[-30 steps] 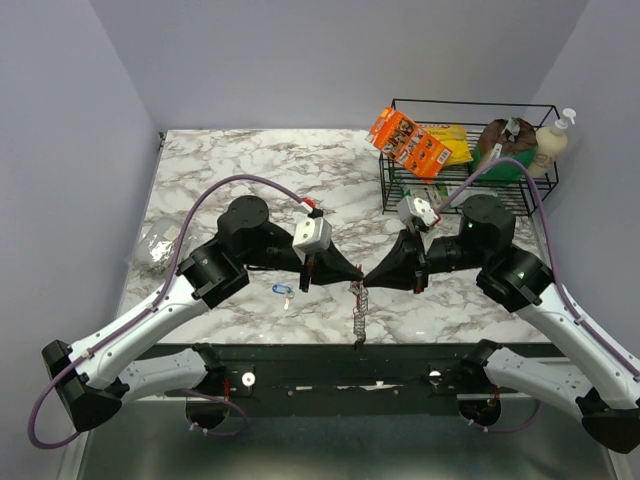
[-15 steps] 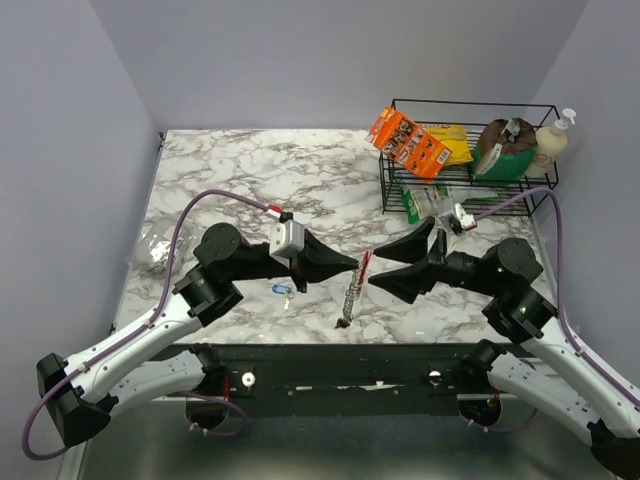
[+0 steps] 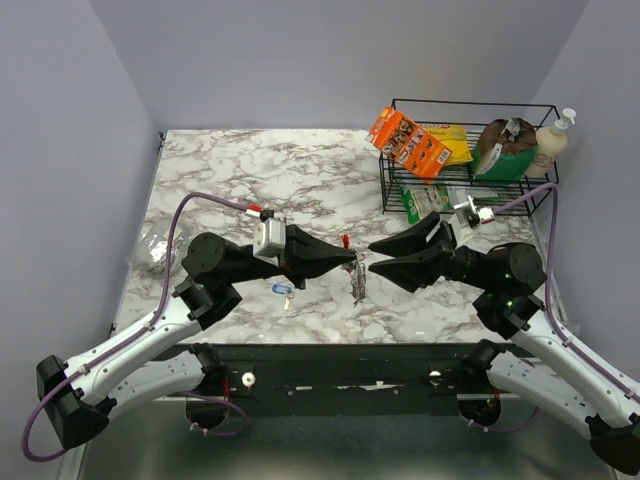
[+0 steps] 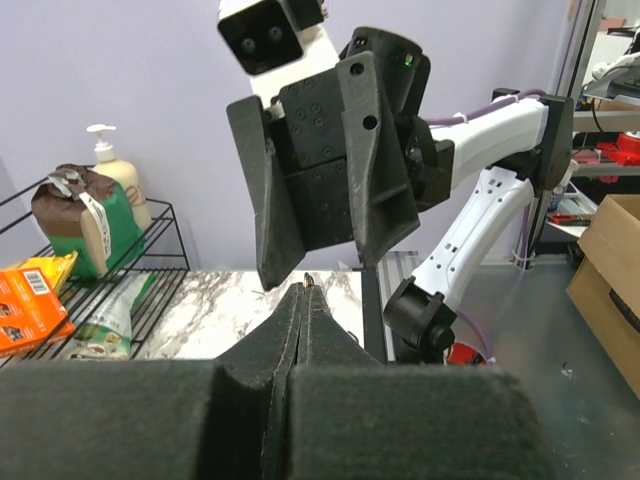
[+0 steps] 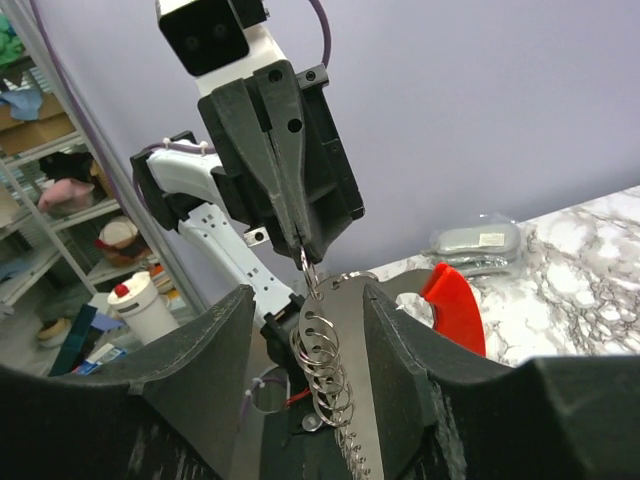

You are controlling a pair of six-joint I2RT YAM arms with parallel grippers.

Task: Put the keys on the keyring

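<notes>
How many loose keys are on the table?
1: the blue key, on the table beside the left arm, apart from the keyring. Others may be hidden.

A black wire rack (image 3: 470, 102) is standing beyond the right tool (image 3: 371, 255), on its far outer side. An orange box (image 3: 407, 142) is leaning over the rack corner nearest that tool, while a yellow packet (image 3: 455, 143), a brown-and-green bag (image 3: 503, 148) and a pump bottle (image 3: 553, 140) are sitting farther out. A green packet (image 3: 425, 203) is lying low in the rack. A crumpled clear bag (image 3: 155, 245) is resting well out on the left tool's (image 3: 353, 258) outer side, at the edge of the marbled counter (image 3: 250, 170).
</notes>
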